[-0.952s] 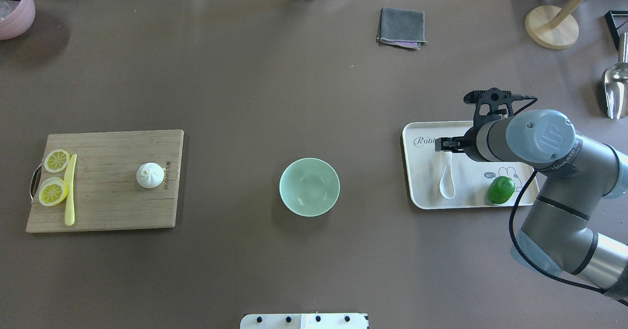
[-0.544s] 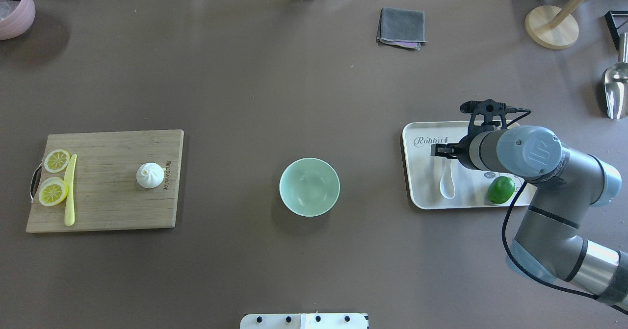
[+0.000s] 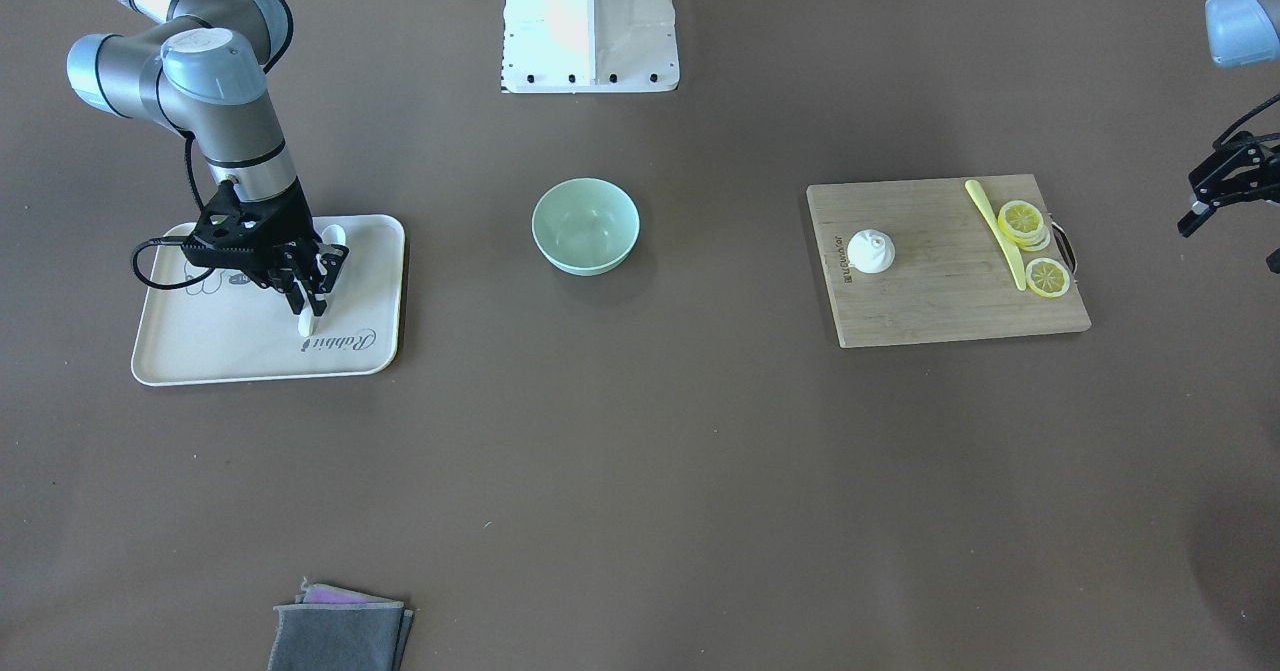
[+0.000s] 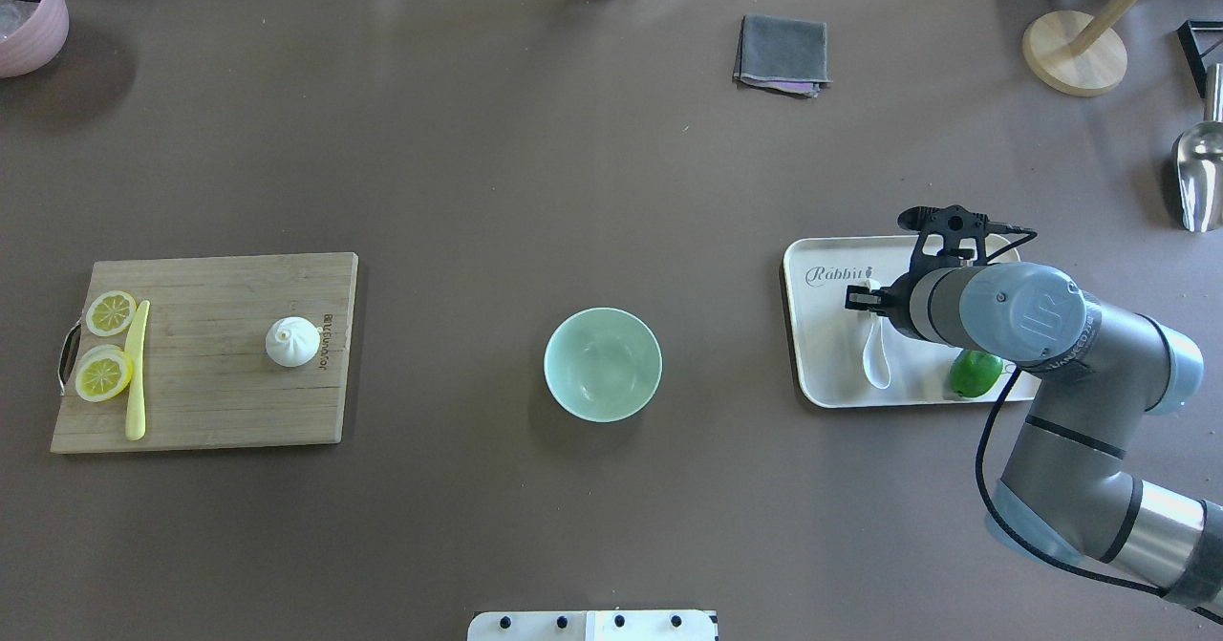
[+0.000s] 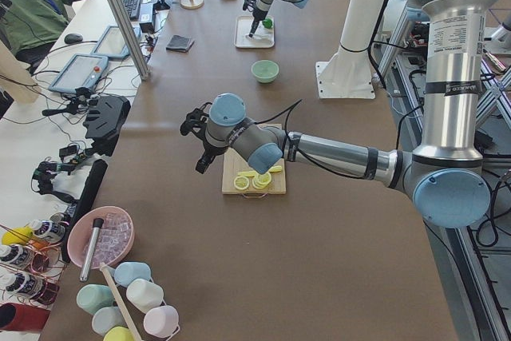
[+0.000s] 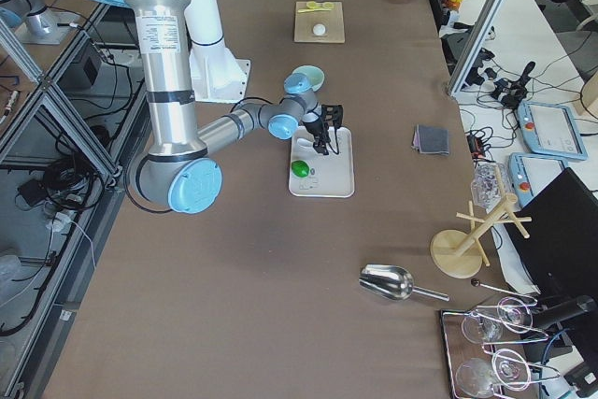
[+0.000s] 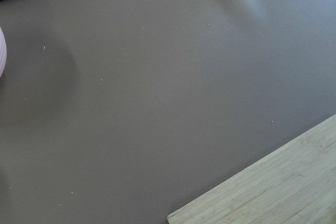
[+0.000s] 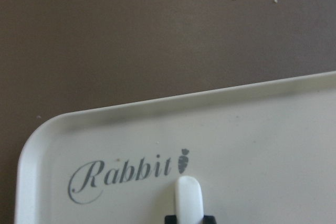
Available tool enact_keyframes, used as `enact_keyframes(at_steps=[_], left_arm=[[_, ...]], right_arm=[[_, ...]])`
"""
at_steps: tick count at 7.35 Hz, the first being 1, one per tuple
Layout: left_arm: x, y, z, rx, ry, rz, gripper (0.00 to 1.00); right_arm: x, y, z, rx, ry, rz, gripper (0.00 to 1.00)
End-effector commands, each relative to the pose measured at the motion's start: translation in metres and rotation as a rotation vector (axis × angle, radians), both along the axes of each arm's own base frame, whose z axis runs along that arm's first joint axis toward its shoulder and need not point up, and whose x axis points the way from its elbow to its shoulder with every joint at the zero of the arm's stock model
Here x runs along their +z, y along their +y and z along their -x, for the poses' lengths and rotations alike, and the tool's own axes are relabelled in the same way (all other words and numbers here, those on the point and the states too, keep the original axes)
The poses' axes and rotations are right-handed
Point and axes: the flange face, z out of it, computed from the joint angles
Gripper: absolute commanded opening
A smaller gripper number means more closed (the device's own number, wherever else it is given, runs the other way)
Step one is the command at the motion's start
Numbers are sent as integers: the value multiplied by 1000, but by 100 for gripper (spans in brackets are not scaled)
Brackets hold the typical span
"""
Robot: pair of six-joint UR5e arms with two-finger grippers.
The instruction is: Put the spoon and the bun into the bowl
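The right gripper (image 4: 866, 299) clamps narrow on the handle of the glossy white soup spoon (image 4: 877, 366), whose scoop lies just beside the hand. The slick handle may pivot or slip before reaching the pale mint-green round bowl (image 4: 603, 364), well off to the hand's side.

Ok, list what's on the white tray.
The spoon, its handle in the right gripper, and a green fruit partly under the arm. Anything else beneath the arm is hidden.

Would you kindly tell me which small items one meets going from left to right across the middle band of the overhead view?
lemon slices → bun → bowl → spoon → lime
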Motion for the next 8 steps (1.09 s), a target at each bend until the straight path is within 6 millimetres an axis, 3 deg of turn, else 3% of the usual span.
enact_keyframes(at_steps=[1,3,4,6,8], left_arm=[[0,0,0,0,0,-1,98],[-1,-1,0,0,2,-1,98],[-2,-1,0,-1,3,-1,98],[-2,-1,0,-1,3,-1,98],[-3,-2,-5,8,3,-1,98]], right_arm=[[-7,1,1,4,-9,-8,0],[-28,2,3,1,-35,-28,0],[-57,-4,11,3,-59,-39,0],[-132,-14,33,109,-84,94,0],[-220,-20,64,217,-98,225,0]])
